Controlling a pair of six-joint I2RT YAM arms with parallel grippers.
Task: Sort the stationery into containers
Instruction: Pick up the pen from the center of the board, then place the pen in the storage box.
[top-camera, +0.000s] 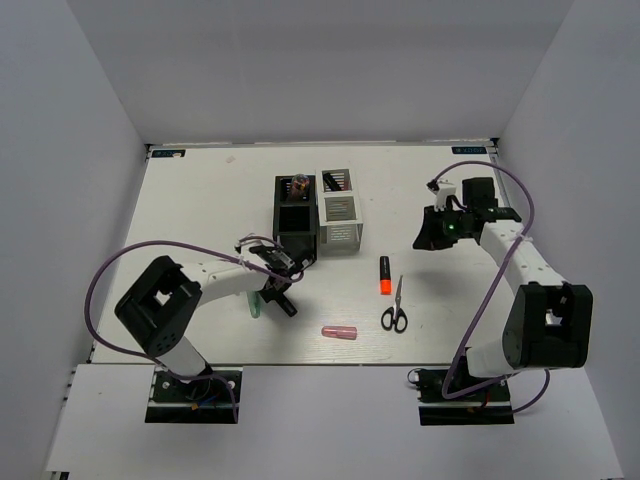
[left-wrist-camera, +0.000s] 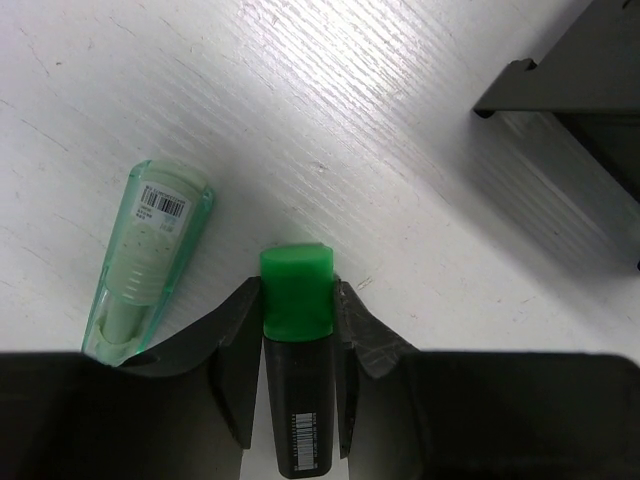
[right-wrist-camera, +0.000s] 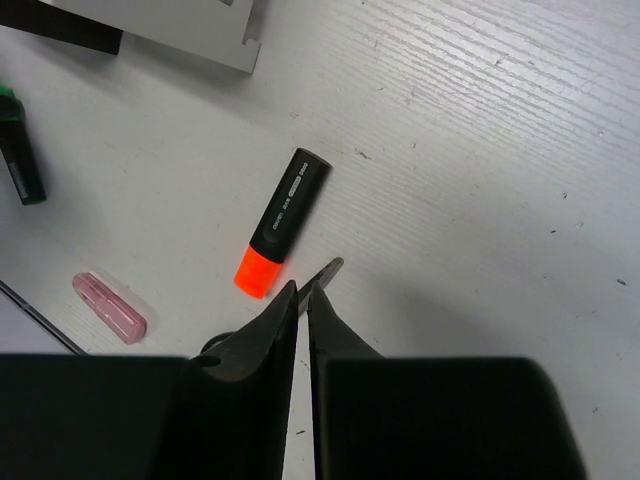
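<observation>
The left gripper (left-wrist-camera: 296, 335) was pinching the green highlighter (left-wrist-camera: 296, 290). Its two fingers (left-wrist-camera: 240, 350) were open only as wide as the pen's black body and pressed against both sides of the green cap. The end of the cap stuck out past the fingertips. Whether the pen was off the table (top-camera: 200, 200) could not be told from the wrist view. The pale green tube (left-wrist-camera: 145, 265) lay just beside the left finger, pointing roughly the same way as the pen, and the finger did not grip it. From above, this gripper (top-camera: 275, 293) sat low, near the front of the black organiser (top-camera: 296, 215), with the white organiser (top-camera: 338, 210) touching that one on its right.

The right gripper (right-wrist-camera: 300, 295) held nothing. Its fingers (right-wrist-camera: 275, 330) were almost pressed together, with only a thin slit between them. In its wrist view the tip of the scissors (right-wrist-camera: 328, 268) showed just past the fingertips, but from above the gripper (top-camera: 432, 232) was well off to the right of the scissors (top-camera: 395, 310).

The orange highlighter (top-camera: 384, 275) lay on the table in front of the white organiser, just beside the scissors' blades. The pink tube (top-camera: 339, 332) lay nearer the front edge, to the left of the scissors' handles.
</observation>
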